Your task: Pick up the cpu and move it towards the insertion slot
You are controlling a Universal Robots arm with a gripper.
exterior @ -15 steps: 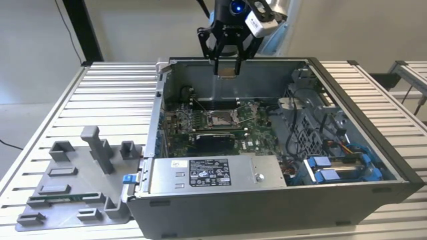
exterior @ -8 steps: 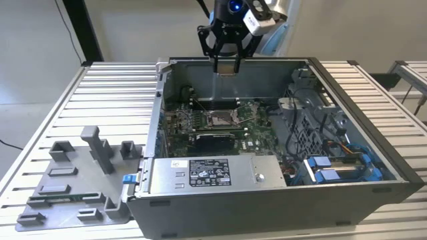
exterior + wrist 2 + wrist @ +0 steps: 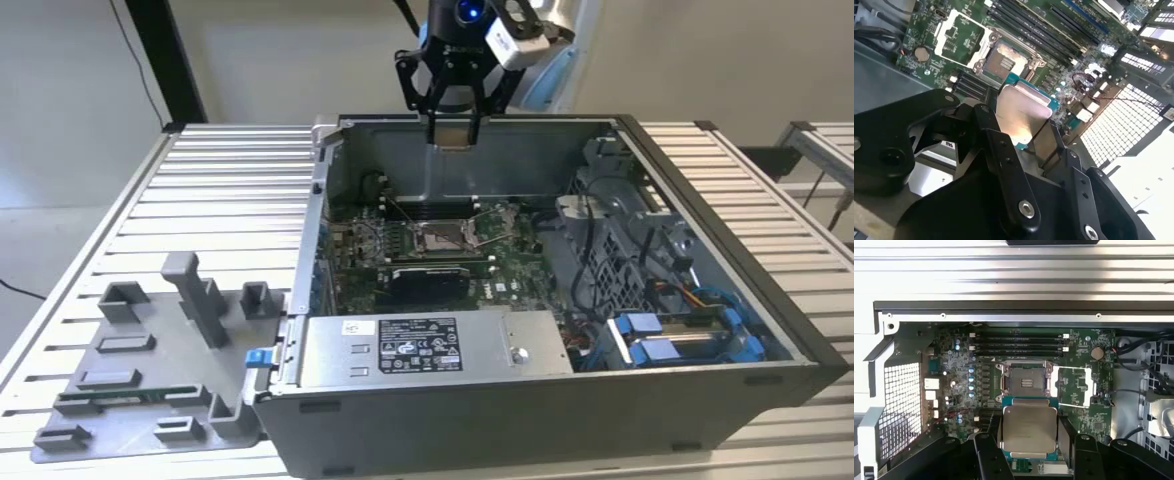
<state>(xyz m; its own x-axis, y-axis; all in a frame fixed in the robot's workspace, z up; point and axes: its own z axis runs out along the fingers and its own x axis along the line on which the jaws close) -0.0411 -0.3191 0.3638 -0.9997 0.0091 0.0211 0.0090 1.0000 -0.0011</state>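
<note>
gripper [image 3: 454,140] clamping cpu [image 3: 1030,428]; held above insertion slot [image 3: 1024,381]

Open air under gripper [image 3: 454,146] down to insertion slot [image 3: 442,237]; rear case wall [image 3: 507,155] just behind, drive cage [image 3: 627,240] well off sideways.

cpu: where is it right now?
The cpu sits clamped in the gripper, held above the open computer case; in the first wrist view it hangs just short of the insertion slot.
</note>
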